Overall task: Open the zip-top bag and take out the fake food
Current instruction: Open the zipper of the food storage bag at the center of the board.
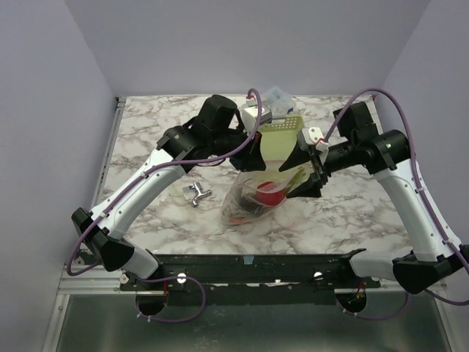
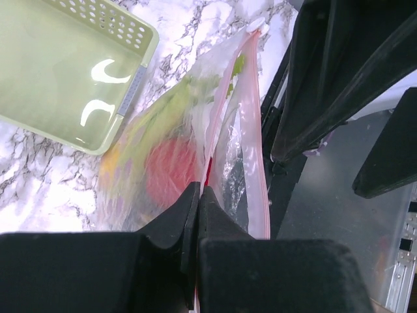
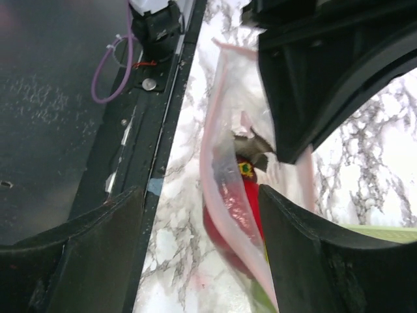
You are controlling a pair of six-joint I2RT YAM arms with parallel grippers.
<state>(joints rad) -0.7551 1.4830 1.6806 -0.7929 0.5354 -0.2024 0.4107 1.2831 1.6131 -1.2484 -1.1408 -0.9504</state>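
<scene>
At the bottom centre of the left wrist view, the left gripper (image 2: 199, 192) is pinched tight on one lip of the zip-top bag (image 2: 163, 124). The red fake food (image 2: 171, 171) shows just above. The right gripper (image 3: 199, 195) gapes wide, holding nothing, with the bag's mouth between its fingers. The basket (image 2: 58, 72) sits upper left.

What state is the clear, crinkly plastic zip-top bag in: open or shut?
Open: the bag shows pinkish zip strips parted, round red fruit between.

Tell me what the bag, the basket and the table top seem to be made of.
Bag: thin clear soft plastic, crinkled and glossy.
Basket: rigid pale green plastic, with sharp light reflections.
Table top: grey-veined marble look; real stone or laminate, cannot tell.
</scene>
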